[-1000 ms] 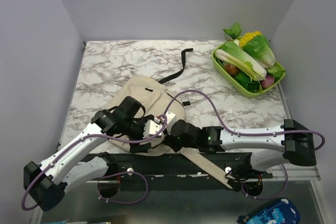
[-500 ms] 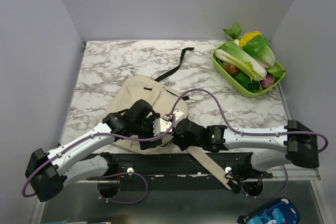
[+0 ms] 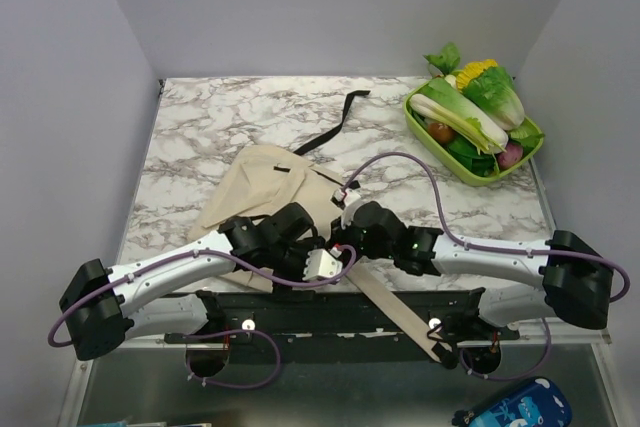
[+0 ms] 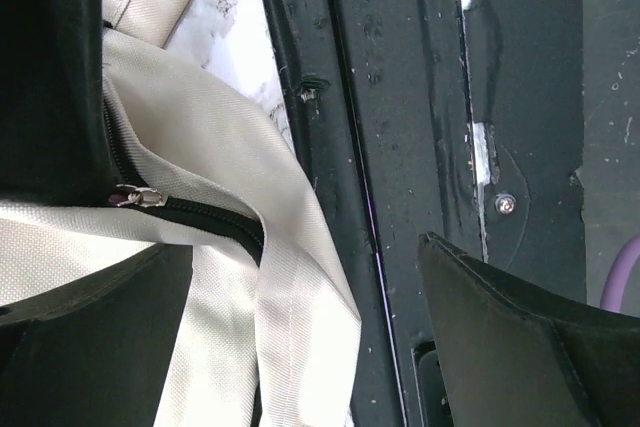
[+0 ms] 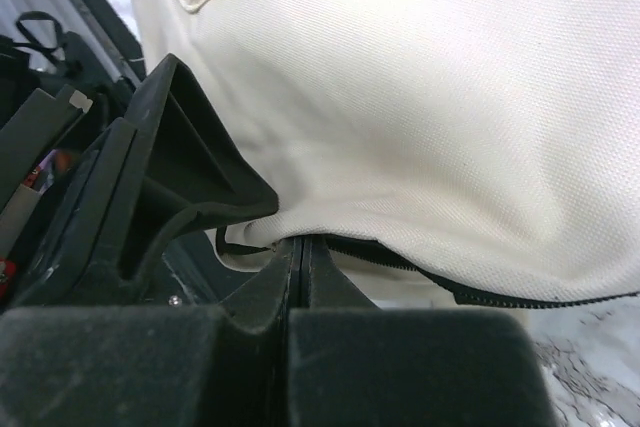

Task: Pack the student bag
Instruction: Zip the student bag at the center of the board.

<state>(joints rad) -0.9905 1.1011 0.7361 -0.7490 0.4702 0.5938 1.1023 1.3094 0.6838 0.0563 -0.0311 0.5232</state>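
At the near edge of the white marble table [image 3: 200,117], left gripper [image 4: 305,247] is spread wide over the soft cream-beige fabric backpack [image 3: 255,182] strap [image 4: 300,347], right gripper [image 5: 300,247] pressed together by its zipper [image 5: 480,292]

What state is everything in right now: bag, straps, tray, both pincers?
Cream fabric backpack: slumped flat on marble table, zip looks open where visible.
Long beige strap: trailing off the near edge.
Black strap: loose on the table, beyond the bag.
Lime-green plastic tray: full of vegetables.
Left pincer: open above the beige strap.
Right pincer: shut at the bag's zip edge; grip unclear.
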